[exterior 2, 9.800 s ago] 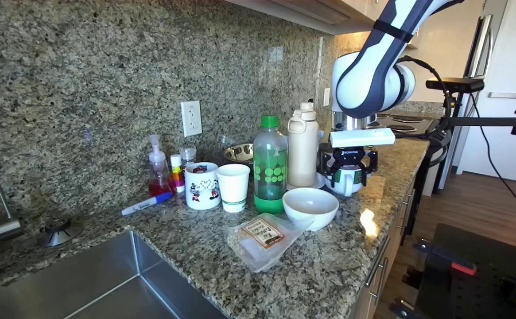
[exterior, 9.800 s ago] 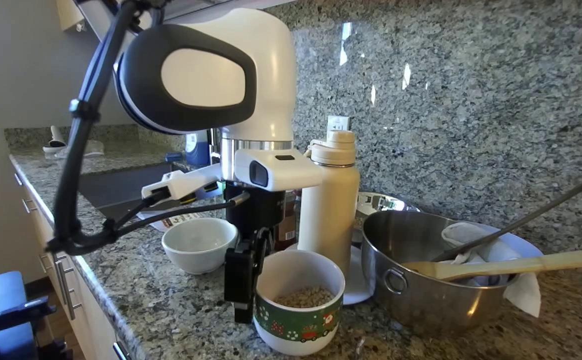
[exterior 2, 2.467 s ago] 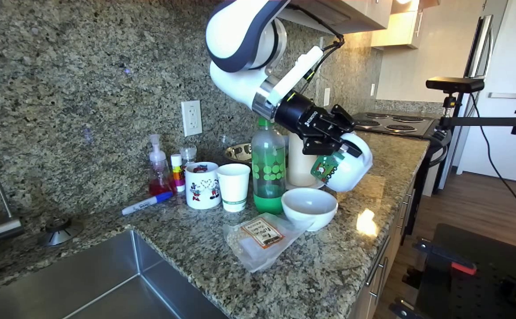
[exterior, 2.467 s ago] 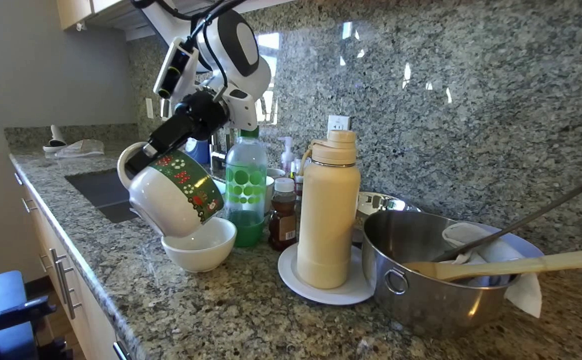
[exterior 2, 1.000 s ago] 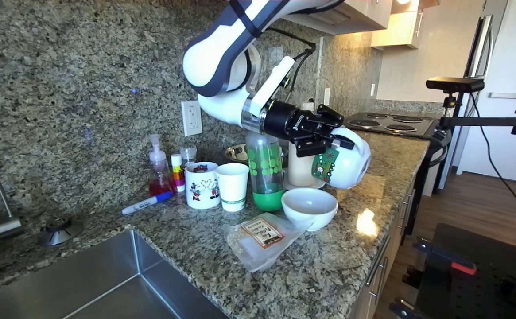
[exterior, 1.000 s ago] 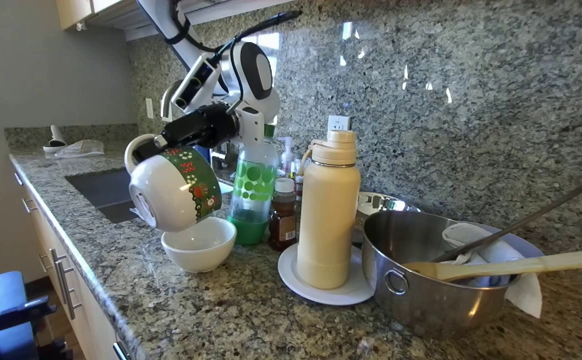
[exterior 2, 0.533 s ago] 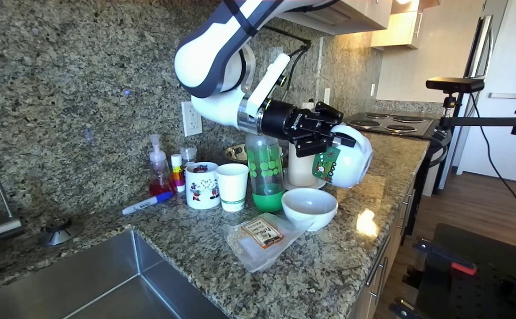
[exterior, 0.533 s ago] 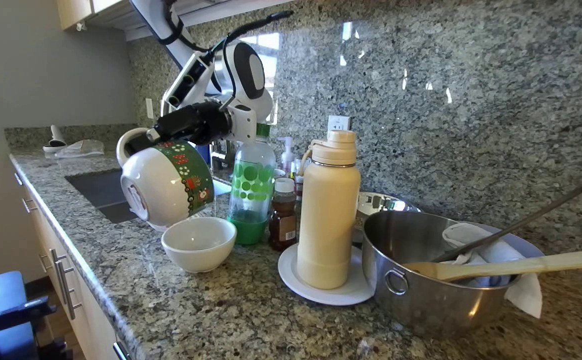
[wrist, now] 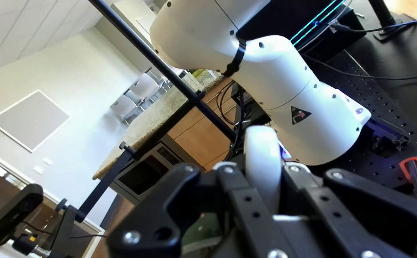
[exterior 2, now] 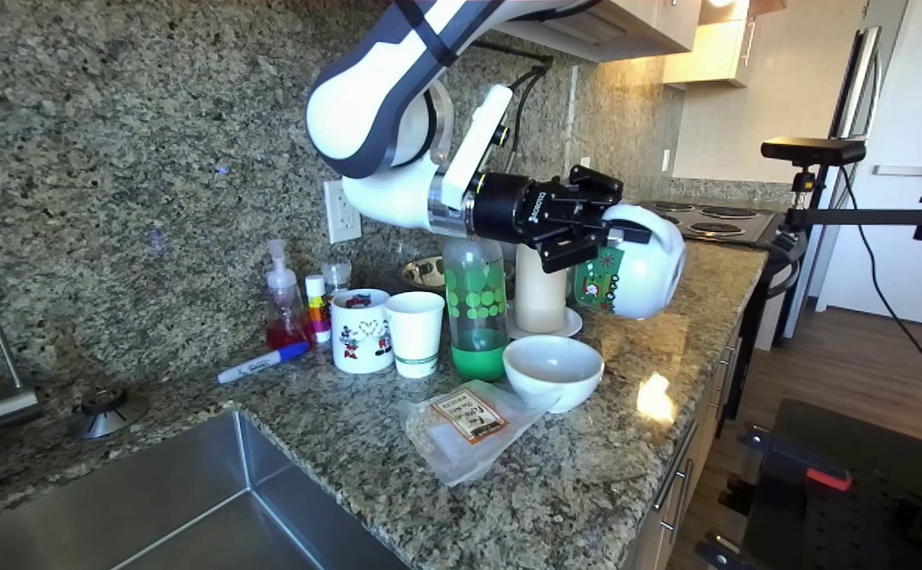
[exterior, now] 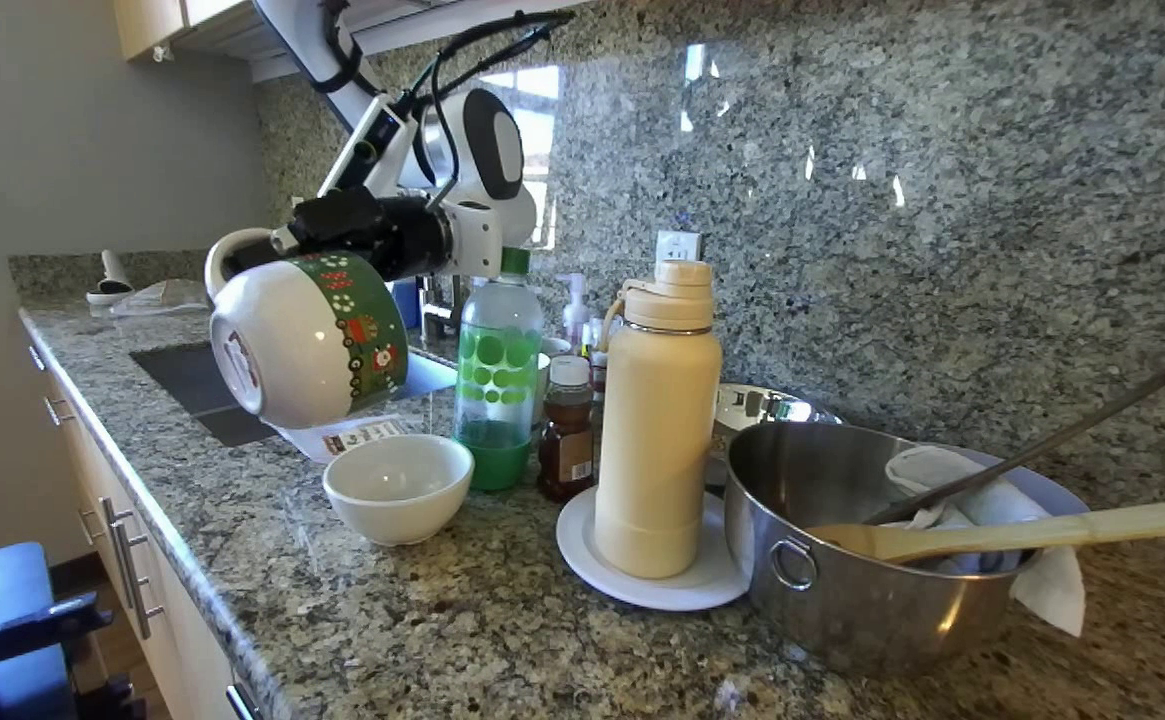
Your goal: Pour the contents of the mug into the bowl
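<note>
The mug [exterior: 287,330], white with a green patterned band, hangs in the air on its side. Its mouth faces right and slightly up in an exterior view, its base toward the left. My gripper [wrist: 255,179] is shut on the white handle [wrist: 262,154], which stands between its fingers in the wrist view. The mug's inside is hidden in every view. Below it on the counter sits the white bowl [exterior: 392,515], upright and apart from the mug. In an exterior view the mug [exterior 2: 639,273] is above and right of the bowl [exterior 2: 567,392]. The bowl's visible inner wall is white.
A green-dotted bottle [exterior: 499,370] stands close behind the bowl. Beside it are a brown bottle [exterior: 567,455], a tall cream bottle [exterior: 657,450] and a steel pot [exterior: 882,610] with utensils. A plastic bag [exterior 2: 472,419] lies against the bowl, near the sink [exterior 2: 271,514].
Earlier the mug stood on the counter with grains inside. Over the last second, the held mug has risen, moved away from the bowl and turned closer to level. The bowl has not moved.
</note>
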Robot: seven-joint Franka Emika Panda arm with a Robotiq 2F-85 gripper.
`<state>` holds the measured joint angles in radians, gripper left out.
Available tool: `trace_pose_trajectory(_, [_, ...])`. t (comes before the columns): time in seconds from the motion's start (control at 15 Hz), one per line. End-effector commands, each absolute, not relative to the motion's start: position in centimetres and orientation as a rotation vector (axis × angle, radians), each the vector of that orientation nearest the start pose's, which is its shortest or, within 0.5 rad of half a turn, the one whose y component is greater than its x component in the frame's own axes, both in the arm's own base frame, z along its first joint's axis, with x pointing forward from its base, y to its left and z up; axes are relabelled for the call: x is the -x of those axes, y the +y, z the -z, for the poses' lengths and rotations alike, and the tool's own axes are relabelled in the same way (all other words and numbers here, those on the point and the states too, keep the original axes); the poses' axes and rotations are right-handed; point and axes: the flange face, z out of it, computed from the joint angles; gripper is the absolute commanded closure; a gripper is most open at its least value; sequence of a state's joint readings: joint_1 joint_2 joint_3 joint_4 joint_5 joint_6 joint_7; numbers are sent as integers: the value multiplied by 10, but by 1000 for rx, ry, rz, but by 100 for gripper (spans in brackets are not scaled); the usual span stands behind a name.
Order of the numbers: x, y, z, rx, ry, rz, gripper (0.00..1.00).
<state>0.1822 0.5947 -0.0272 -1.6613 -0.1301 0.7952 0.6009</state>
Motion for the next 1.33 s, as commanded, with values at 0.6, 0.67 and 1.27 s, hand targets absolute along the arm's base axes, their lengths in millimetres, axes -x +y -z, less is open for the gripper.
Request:
trace_pose_trajectory(0.6, [-493, 82, -265, -1730, -427, 1611, 98])
trace_pose_trajectory(0.67, [-493, 82, -263, -1713, -419, 1621, 98])
trace_pose_trajectory(1.27, [-501, 82, -249, -1585, -362, 1634, 98])
